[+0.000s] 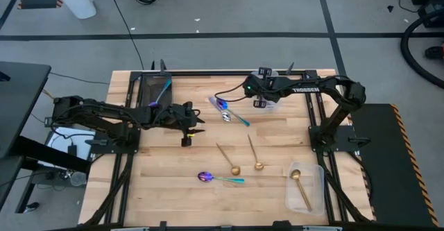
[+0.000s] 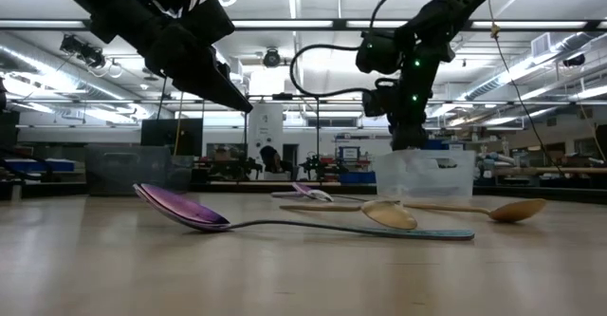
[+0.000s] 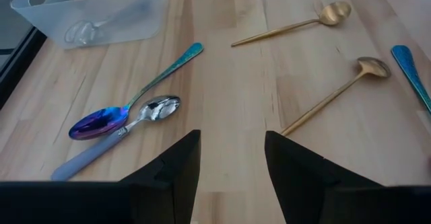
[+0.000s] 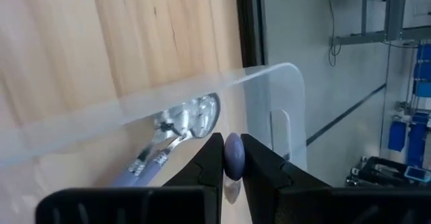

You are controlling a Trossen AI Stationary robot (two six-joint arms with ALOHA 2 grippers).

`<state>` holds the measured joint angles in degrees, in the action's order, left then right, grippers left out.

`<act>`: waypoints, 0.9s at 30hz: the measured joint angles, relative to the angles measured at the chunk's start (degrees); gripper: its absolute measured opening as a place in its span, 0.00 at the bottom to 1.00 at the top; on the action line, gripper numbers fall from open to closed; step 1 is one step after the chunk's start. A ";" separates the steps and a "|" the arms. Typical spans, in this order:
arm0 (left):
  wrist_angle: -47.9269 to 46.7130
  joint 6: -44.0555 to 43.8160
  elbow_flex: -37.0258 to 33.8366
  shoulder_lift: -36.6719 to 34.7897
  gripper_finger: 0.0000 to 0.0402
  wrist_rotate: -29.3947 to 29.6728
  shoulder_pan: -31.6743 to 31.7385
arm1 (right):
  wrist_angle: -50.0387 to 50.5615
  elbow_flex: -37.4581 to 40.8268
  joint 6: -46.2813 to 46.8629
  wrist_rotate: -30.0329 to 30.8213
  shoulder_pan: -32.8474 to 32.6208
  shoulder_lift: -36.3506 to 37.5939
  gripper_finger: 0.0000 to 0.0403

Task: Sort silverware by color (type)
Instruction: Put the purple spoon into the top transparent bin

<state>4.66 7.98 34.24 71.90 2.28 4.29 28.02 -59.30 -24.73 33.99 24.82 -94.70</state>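
Meanwhile the right gripper (image 4: 231, 158) hung over the clear plastic bin (image 1: 272, 100) at the far side of the pale wooden desk (image 1: 173, 161), its jaws pinched narrow on the rounded end of a lavender-blue spoon handle (image 4: 232, 155); below it in the bin lay silver-bowled spoons (image 4: 192, 120) already sorted. The left gripper (image 1: 189, 120) hovered left of centre above the desk, jaws wide and holding nothing. Just ahead of it, near the far middle, a silver-bowled spoon with a lavender-blue handle (image 3: 118, 135) lay crossed against an iridescent purple-bowled spoon with a teal handle (image 3: 135, 96), the two touching at the necks. Two all-gold spoons (image 1: 227, 159) rested near the centre, well apart from that pair, and a second purple-and-teal spoon (image 1: 219, 178) lay nearer still. Another clear bin (image 1: 319, 189) at the near right held at least one gold spoon (image 1: 300, 187), and a dark tray (image 1: 142, 96) at the far left held what looked like a teal-handled one. These spoons were probably light, stiff and smooth, so likely to slip or pivot in a pinch. Taking one across the slim handle near its middle seemed the steadier hold, and the crossed pair would likely need the upper spoon lifted cleanly so the other was not dragged along.
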 joint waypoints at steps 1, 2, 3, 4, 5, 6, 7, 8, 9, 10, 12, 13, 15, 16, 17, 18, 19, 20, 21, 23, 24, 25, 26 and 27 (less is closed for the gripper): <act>-0.02 -0.12 0.00 0.00 0.43 0.00 -0.02 | 0.05 0.15 0.24 -0.03 0.11 0.00 0.11; -0.02 -0.28 0.00 0.00 0.43 0.00 -0.02 | -0.04 0.20 0.59 -0.04 0.15 0.00 0.11; -0.01 -0.49 0.00 0.00 0.43 0.00 -0.02 | -0.08 0.23 0.77 -0.12 0.13 0.00 0.11; -0.02 -0.73 0.00 0.01 0.43 0.00 -0.02 | -0.08 0.25 0.77 -0.21 0.13 0.00 0.11; -0.02 -0.96 0.00 0.02 0.43 0.00 -0.02 | -0.03 0.25 0.79 -0.23 0.13 0.00 0.11; -0.03 -1.00 0.00 0.01 0.43 0.00 -0.02 | -0.03 0.28 0.79 -0.31 0.05 0.00 0.11; -0.10 -1.02 0.00 0.02 0.43 0.00 -0.02 | -0.03 0.28 0.83 -0.45 -0.04 0.00 0.11; -0.20 -1.06 0.00 0.02 0.43 0.00 -0.02 | -0.03 0.28 0.91 -0.57 -0.05 0.00 0.12; -0.24 -1.06 0.00 0.02 0.43 0.00 -0.02 | -0.03 0.28 0.96 -0.64 -0.10 0.00 0.12; -0.22 -1.06 0.00 0.02 0.43 0.00 -0.02 | 0.02 0.28 1.02 -0.64 -0.21 0.00 0.12; -0.24 -1.05 0.00 0.02 0.43 0.00 -0.02 | 0.18 0.32 1.72 -0.63 -0.39 0.00 0.14; -0.24 -1.04 0.00 0.02 0.43 0.00 -0.02 | 0.23 0.34 2.15 -0.88 -0.44 0.00 0.15; -0.24 -1.04 0.00 0.02 0.43 0.00 -0.02 | 0.28 0.35 3.15 -1.78 -0.44 0.00 0.18; -0.24 -1.04 0.00 0.02 0.43 0.00 -0.02 | 0.29 0.36 3.73 -2.28 -0.42 -0.01 0.19; -0.22 -1.04 0.00 0.02 0.43 0.00 -0.02 | 0.32 0.36 4.15 -2.64 -0.42 -0.02 0.21; -0.24 -1.04 0.00 0.02 0.43 0.00 -0.02 | 0.31 0.36 4.46 -2.97 -0.42 -0.02 0.23; -0.24 -1.04 0.00 0.03 0.43 -0.01 -0.02 | 0.32 0.36 4.66 -2.98 -0.42 -0.02 0.25; -0.23 -1.03 0.00 0.05 0.43 -0.01 -0.02 | 0.34 0.36 4.66 -2.95 -0.42 -0.02 0.27; -0.24 -1.03 0.00 0.07 0.43 0.00 -0.02 | 0.34 0.36 4.64 -2.87 -0.42 -0.02 0.29; -0.24 -1.01 0.00 0.07 0.43 -0.01 -0.02 | 0.36 0.36 4.63 -2.72 -0.42 -0.02 0.32; -0.24 -1.00 0.00 0.07 0.43 -0.02 -0.02 | 0.38 0.36 4.69 -2.70 -0.42 -0.02 0.33; -0.26 -1.00 0.00 0.07 0.43 0.00 -0.02 | 0.42 0.36 4.85 -2.68 -0.42 -0.02 0.35; -0.26 -1.00 0.00 0.07 0.43 -0.02 -0.02 | 0.45 0.36 5.18 -2.63 -0.47 -0.02 0.36; -0.27 -0.99 0.00 0.07 0.43 -0.02 -0.02 | 0.46 0.36 5.53 -2.58 -0.61 -0.02 0.37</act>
<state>4.39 6.99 34.24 71.96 2.27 4.27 28.48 -58.94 -19.20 31.41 24.22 -94.72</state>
